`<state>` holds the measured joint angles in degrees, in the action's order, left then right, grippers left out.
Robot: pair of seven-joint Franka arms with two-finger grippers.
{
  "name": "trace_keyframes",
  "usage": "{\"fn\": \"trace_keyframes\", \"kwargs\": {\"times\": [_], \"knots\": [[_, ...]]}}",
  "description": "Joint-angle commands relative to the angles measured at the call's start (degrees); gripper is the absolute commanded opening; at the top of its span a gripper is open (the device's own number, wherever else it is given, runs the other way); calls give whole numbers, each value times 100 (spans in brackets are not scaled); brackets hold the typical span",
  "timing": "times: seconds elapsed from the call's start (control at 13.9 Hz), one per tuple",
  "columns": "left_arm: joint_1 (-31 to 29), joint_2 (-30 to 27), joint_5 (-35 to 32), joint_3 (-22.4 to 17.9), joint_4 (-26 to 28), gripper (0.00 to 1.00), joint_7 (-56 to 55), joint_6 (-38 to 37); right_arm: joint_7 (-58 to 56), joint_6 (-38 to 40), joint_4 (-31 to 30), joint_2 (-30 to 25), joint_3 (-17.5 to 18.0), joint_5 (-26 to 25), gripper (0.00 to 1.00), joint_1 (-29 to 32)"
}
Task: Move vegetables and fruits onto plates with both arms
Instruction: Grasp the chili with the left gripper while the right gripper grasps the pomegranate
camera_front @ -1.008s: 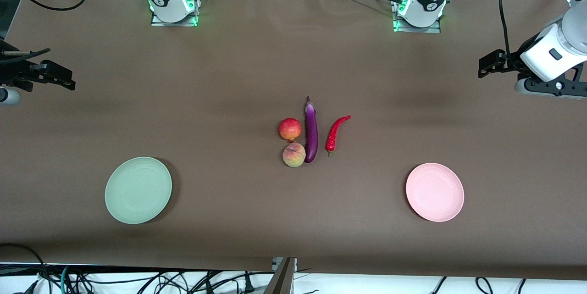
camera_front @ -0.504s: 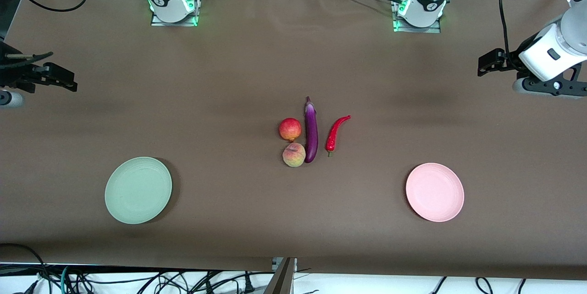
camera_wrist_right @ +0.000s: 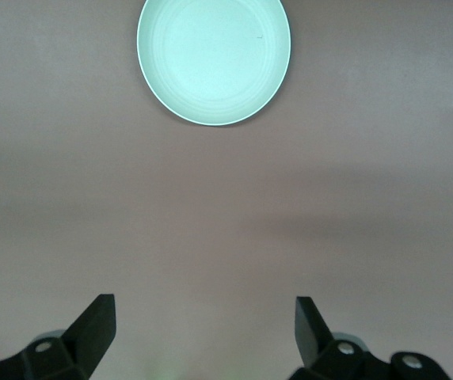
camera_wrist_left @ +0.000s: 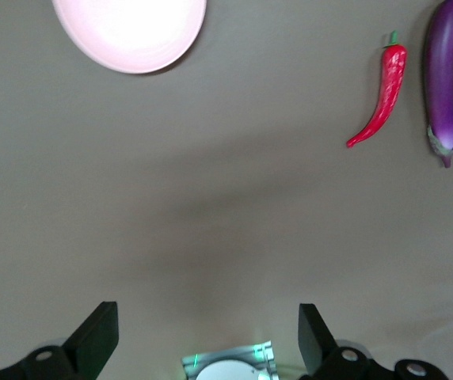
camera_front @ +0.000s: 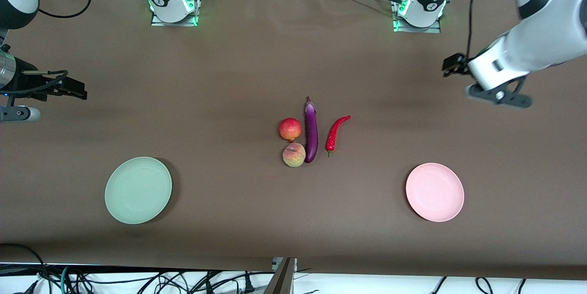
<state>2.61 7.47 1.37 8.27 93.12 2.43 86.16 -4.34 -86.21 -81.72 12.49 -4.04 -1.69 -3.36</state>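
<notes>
A purple eggplant (camera_front: 311, 131) (camera_wrist_left: 442, 75) lies mid-table. Beside it toward the left arm's end lies a red chili pepper (camera_front: 336, 133) (camera_wrist_left: 381, 91). Touching the eggplant on the right arm's side are a red apple (camera_front: 290, 129) and, nearer the front camera, a peach (camera_front: 294, 154). The mint green plate (camera_front: 138, 190) (camera_wrist_right: 213, 55) sits toward the right arm's end and the pink plate (camera_front: 434, 191) (camera_wrist_left: 131, 32) toward the left arm's end. My left gripper (camera_front: 451, 65) (camera_wrist_left: 208, 332) hangs open over bare table. My right gripper (camera_front: 75, 90) (camera_wrist_right: 204, 328) is open over bare table too.
The two arm bases (camera_front: 172, 5) (camera_front: 419, 9) stand along the table's back edge. Brown cloth (camera_front: 229, 78) covers the table. Cables (camera_front: 137, 280) hang beyond the front edge.
The left arm has swung in from the table's end toward the middle. The right gripper has shifted a little toward the middle. The produce and plates have not moved.
</notes>
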Motion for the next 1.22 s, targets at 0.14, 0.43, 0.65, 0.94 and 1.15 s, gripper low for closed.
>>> {"fn": "trace_keyframes", "kwargs": {"times": [0.14, 0.43, 0.65, 0.94, 1.15], "knots": [[38, 667, 92, 657, 372, 100, -646, 1312, 29, 69, 95, 113, -1, 63, 100, 2], [475, 1281, 21, 975, 1024, 100, -1323, 2903, 56, -19, 95, 332, 8, 90, 99, -234], [1003, 1949, -83, 949, 1050, 100, -1797, 3773, 747, -414, 86, 517, 8, 186, 99, -577], [1364, 2513, -672, 957, 1103, 100, -2106, 4610, 1355, -852, 95, 947, 8, 721, 99, -999], [1470, 2926, -1452, 966, 1103, 100, -2369, 5067, 1400, -1275, 95, 1360, 8, 1266, 99, -1105]]}}
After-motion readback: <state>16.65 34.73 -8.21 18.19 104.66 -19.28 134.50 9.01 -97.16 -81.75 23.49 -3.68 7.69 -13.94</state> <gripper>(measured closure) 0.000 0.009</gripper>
